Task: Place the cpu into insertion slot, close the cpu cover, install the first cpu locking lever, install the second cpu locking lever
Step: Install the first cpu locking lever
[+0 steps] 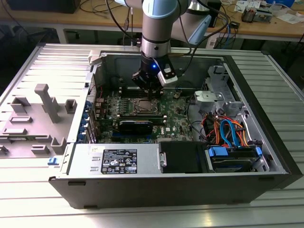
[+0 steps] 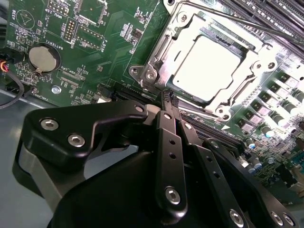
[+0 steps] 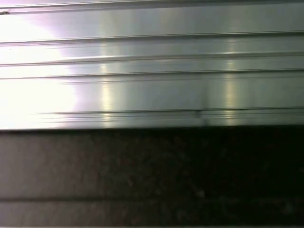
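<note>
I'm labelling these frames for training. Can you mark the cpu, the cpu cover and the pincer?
cpu point(image 2: 205, 66), second wrist view, middle of its grey top.
cpu cover point(image 2: 247, 58), second wrist view, frame edge beside the chip.
pincer point(image 2: 167, 97), second wrist view, at its tips.

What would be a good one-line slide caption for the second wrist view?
Closed gripper poised at the socket's edge, the cpu seated under the lowered cpu cover on the green motherboard.

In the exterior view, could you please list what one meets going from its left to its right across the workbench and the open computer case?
Grey plastic fixture tray → blue card clips → cpu cover under the gripper → silver drive bracket → orange and blue cables.
</note>
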